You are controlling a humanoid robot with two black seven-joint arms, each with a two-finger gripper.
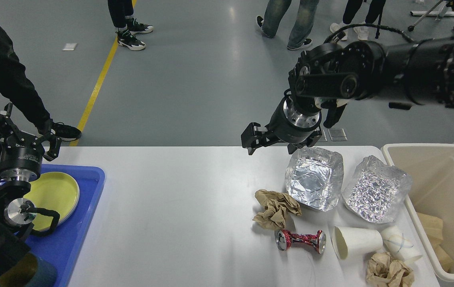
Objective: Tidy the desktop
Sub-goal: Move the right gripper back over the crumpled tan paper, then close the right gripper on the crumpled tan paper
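White and matte, the desktop (179,215) fills the lower half of the view, bare through its middle. At its right end stands a beige bin (446,187) with brown paper inside; on its left end lies a blue tray (87,215) holding a yellow plate (57,195). Rubbish clusters on the right part of the tabletop: two foil containers (314,181) side by side at the far side, a crumpled brown paper wad (275,209) just left of them, two tipped paper cups (356,241), a crushed red can (300,240) and another paper ball (389,271) at the near edge. The right gripper (270,142) hangs above the far edge, jaws apart, holding nothing. The left gripper (21,137) hovers over the tray, fingers spread, empty.

The likely step is picking up litter. Descend squarely over the wad or the nearer foil box, close on a firm fold, lift clear, then carry right to the bin.
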